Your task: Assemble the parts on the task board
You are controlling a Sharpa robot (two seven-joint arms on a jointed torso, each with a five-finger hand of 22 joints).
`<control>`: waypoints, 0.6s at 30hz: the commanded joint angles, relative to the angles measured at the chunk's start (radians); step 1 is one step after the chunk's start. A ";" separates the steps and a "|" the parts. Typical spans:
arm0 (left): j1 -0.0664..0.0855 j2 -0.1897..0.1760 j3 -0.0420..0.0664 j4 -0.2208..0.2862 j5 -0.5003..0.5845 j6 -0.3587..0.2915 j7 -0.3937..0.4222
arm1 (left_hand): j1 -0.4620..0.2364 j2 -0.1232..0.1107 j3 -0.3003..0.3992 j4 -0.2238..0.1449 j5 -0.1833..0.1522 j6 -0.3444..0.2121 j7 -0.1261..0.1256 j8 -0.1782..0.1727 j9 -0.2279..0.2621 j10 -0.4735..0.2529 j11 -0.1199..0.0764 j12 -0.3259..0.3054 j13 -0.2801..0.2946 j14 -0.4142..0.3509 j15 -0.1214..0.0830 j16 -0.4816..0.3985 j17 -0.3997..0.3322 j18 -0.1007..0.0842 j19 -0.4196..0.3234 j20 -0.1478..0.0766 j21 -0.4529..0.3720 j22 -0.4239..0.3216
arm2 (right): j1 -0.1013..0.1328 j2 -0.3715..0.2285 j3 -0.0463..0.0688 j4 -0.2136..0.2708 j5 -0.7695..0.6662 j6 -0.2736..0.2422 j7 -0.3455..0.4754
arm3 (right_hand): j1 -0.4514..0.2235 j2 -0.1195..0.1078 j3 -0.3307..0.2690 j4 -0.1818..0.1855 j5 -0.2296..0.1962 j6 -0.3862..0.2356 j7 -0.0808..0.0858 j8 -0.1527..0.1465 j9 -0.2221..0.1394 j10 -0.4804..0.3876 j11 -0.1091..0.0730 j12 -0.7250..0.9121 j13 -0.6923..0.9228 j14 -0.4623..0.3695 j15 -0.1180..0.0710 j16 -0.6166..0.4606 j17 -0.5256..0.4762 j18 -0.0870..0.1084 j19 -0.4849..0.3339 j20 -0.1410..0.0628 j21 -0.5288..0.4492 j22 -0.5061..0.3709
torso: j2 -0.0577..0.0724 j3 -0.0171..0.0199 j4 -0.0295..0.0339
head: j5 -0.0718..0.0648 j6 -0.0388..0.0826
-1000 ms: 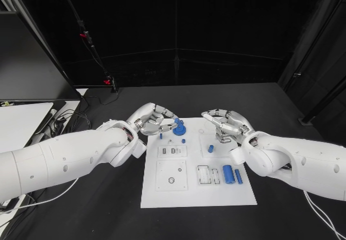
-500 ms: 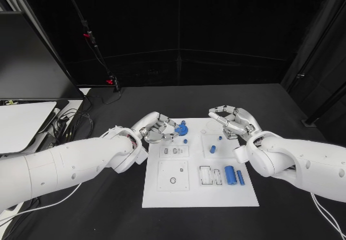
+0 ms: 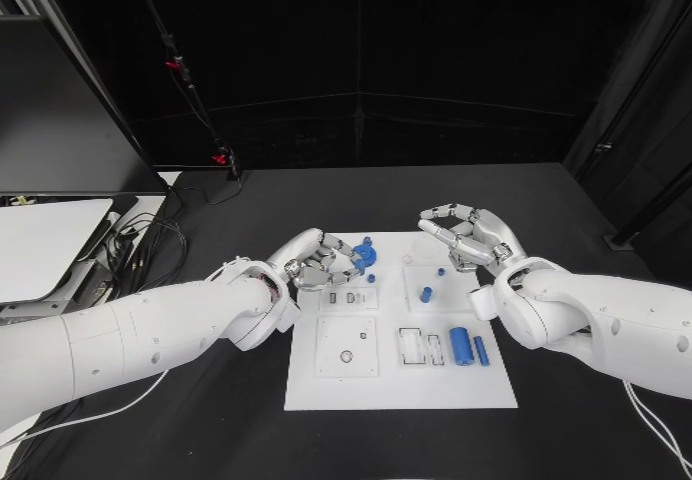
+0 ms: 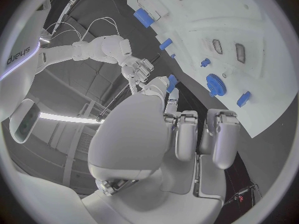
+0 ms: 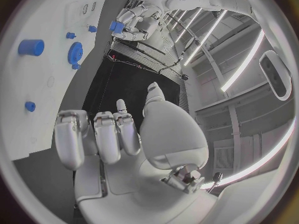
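Note:
The white task board [image 3: 372,385] lies in the middle of the table. A blue gear [image 3: 362,257] sits near its far left corner, and my left hand [image 3: 320,264] is right beside it. The fingers are curled and pinch a small blue part [image 4: 171,80] at the tips. That part also shows in the right wrist view [image 5: 116,26]. My right hand [image 3: 466,236] hovers over the board's far right corner, fingers curled in around nothing. A blue peg [image 3: 424,295] stands below it. A thick blue cylinder [image 3: 459,346] and a thin blue bar [image 3: 479,352] lie at the board's right.
Small blue pegs [image 3: 369,241] stand close to the gear. Empty slots [image 3: 346,358] mark the board's near half. A white side table [image 3: 43,245] and cables [image 3: 144,240] are at the far left. Black tabletop [image 3: 577,215] surrounds the board.
The head view has shifted. Relative to the gear, my left hand has come lower and closer beside it. The right hand has hardly moved.

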 commanded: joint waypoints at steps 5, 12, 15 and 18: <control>-0.011 0.005 0.001 -0.004 -0.027 -0.035 -0.027 | -0.001 0.012 0.000 -0.007 0.003 0.024 -0.016 0.005 0.002 0.108 0.000 0.004 0.263 0.105 0.000 0.001 0.264 -0.007 0.104 -0.007 0.003 0.263 | 0.002 0.003 0.000 0.000 -0.012 -0.024 0.021 | 0.006 0.006 0.000 0.005 0.005 0.005 0.036 0.005 -0.001 0.102 0.006 0.003 0.263 0.106 0.008 0.002 0.263 0.003 0.072 0.006 0.007 0.248 | -0.002 0.0009 0.0003 | 0.001 0.000; -0.024 0.019 0.001 -0.013 -0.110 -0.051 -0.033 | -0.001 0.012 0.000 -0.007 0.002 0.023 -0.016 0.005 0.002 0.108 0.000 0.004 0.263 0.105 0.000 0.001 0.264 -0.007 0.104 -0.007 0.003 0.263 | 0.002 0.004 0.000 -0.002 -0.008 -0.036 0.027 | 0.007 0.005 0.000 0.008 0.010 -0.001 0.036 0.005 -0.004 0.102 0.006 0.003 0.263 0.106 0.008 0.002 0.263 0.004 0.070 0.007 0.005 0.247 | 0.000 -0.0003 0.0010 | -0.005 0.005; -0.028 0.026 0.001 -0.018 -0.159 -0.057 -0.037 | -0.001 0.012 -0.001 -0.007 0.002 0.023 -0.015 0.005 0.002 0.108 0.000 0.004 0.263 0.105 0.000 0.001 0.264 -0.007 0.104 -0.007 0.003 0.263 | 0.001 0.004 0.000 -0.002 -0.006 -0.039 0.031 | 0.012 0.003 0.000 0.012 0.035 -0.014 0.036 0.009 -0.009 0.102 0.006 0.003 0.263 0.106 0.008 0.002 0.263 0.004 0.069 0.007 0.004 0.247 | -0.002 0.0003 0.0006 | -0.008 0.002; -0.032 0.029 0.001 -0.021 -0.197 -0.061 -0.038 | -0.001 0.012 -0.002 -0.007 0.001 0.021 -0.015 0.004 0.002 0.108 0.001 0.004 0.263 0.105 0.000 0.001 0.264 -0.007 0.104 -0.007 0.003 0.263 | 0.001 0.003 0.000 -0.002 -0.005 -0.041 0.035 | 0.013 0.002 0.000 0.013 0.038 -0.016 0.036 0.011 -0.010 0.102 0.006 0.003 0.263 0.106 0.008 0.002 0.263 0.004 0.069 0.007 0.004 0.247 | -0.001 0.0010 0.0002 | -0.004 0.005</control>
